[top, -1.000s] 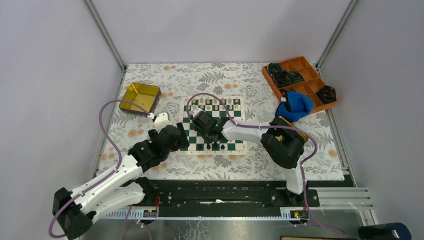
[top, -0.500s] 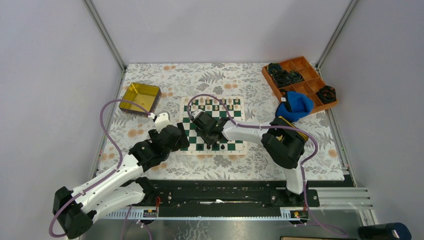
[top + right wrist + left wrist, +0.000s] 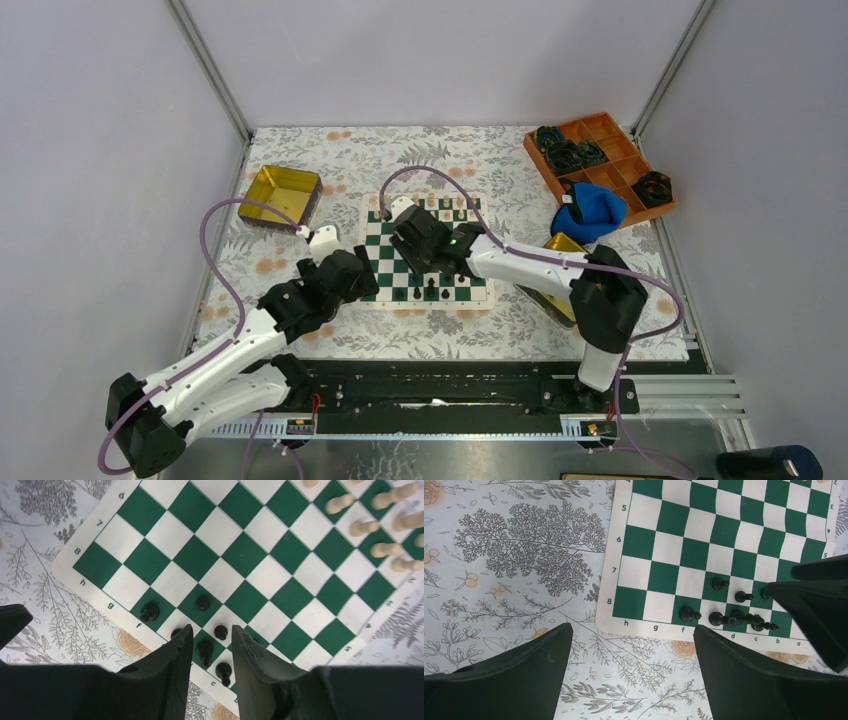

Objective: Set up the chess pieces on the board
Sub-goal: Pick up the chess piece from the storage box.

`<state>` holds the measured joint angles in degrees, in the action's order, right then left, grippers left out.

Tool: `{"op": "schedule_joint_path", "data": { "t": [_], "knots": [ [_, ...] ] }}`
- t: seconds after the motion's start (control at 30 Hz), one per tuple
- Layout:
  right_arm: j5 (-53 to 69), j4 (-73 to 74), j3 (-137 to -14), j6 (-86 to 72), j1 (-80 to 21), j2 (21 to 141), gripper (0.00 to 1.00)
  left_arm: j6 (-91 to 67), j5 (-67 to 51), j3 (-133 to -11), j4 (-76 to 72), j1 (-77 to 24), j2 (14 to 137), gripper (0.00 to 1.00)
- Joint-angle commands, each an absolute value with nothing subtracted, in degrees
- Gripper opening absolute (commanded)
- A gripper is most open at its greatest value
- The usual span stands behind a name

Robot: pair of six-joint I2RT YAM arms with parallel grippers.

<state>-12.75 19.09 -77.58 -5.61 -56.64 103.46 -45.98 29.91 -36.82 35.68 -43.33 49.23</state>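
The board (image 3: 470, 228) lies mid-table. Several black chess pieces (image 3: 689, 614) stand on its two near rows. Cream pieces (image 3: 365, 527) line the far rows. My right gripper (image 3: 211, 628) hovers open above the black pieces (image 3: 204, 650), holding nothing; the pieces stand on the squares below its fingers. In the top view it (image 3: 418, 238) is over the board's middle. My left gripper (image 3: 631, 627) is wide open and empty over the tablecloth, just off the board's near left corner (image 3: 352, 277).
A gold tin (image 3: 281, 195) sits far left, and another (image 3: 560, 247) is partly under the right arm. An orange tray (image 3: 610, 130) with black rings stands at the back right, with a blue cloth (image 3: 592, 212) beside it.
My right gripper opened wider and rose straight up, leaving the black pieces standing. Its elbow swung right. The left arm has not moved.
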Motion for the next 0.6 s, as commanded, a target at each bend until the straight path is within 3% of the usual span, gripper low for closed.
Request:
{"op": "schedule_joint_path", "data": {
  "t": [0.0, 0.23, 0.57],
  "knots": [
    [-18.5, 19.2, -76.0, -6.0, -57.0, 95.5, 0.41, -46.5, 31.1, -36.6, 35.0, -42.8, 48.9, 0.99],
    [-34.6, 20.5, -65.6, -12.0, -52.5, 79.3, 0.46, -46.6, 31.1, -36.3, 35.0, -42.8, 47.8, 0.99],
    [-31.5, 22.4, -48.2, -20.4, -27.1, 61.9, 0.49, -45.4, 29.3, -36.4, 33.1, -42.8, 49.7, 0.99]
  ]
}}
